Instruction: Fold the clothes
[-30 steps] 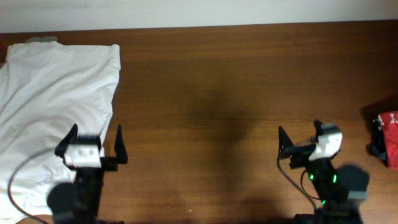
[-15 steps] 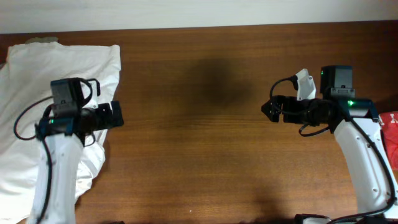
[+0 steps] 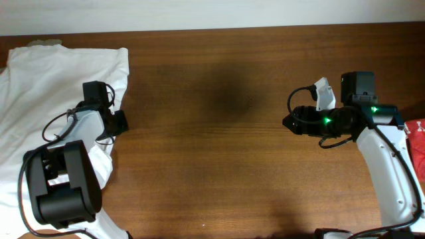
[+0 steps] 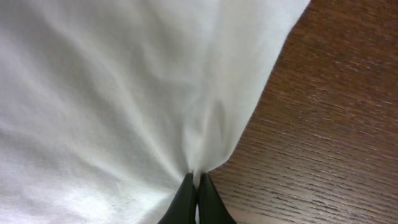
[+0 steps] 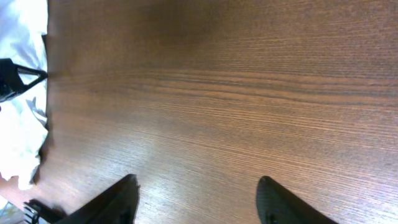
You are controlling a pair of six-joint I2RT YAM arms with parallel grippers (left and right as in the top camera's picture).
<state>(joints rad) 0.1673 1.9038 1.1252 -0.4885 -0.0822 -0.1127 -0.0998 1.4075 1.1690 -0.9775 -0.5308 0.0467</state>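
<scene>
The clothes are a white T-shirt spread over the table's left end, wrinkled and partly under my left arm. My left gripper sits at the shirt's right edge. In the left wrist view its jaws are pressed together on a pinched pleat of the white fabric, the left gripper right at the hem beside bare wood. My right gripper hovers over bare table at the right, pointing left. In the right wrist view the right gripper stands open with nothing between its fingers.
The brown wooden table stretches between the two arms. A red object with something black beside it lies at the right edge. A pale wall runs along the back.
Both arms have come up from the front edge. The left gripper swung down onto the shirt's right edge and shut on the fabric. The right arm has barely moved in the last half second.
</scene>
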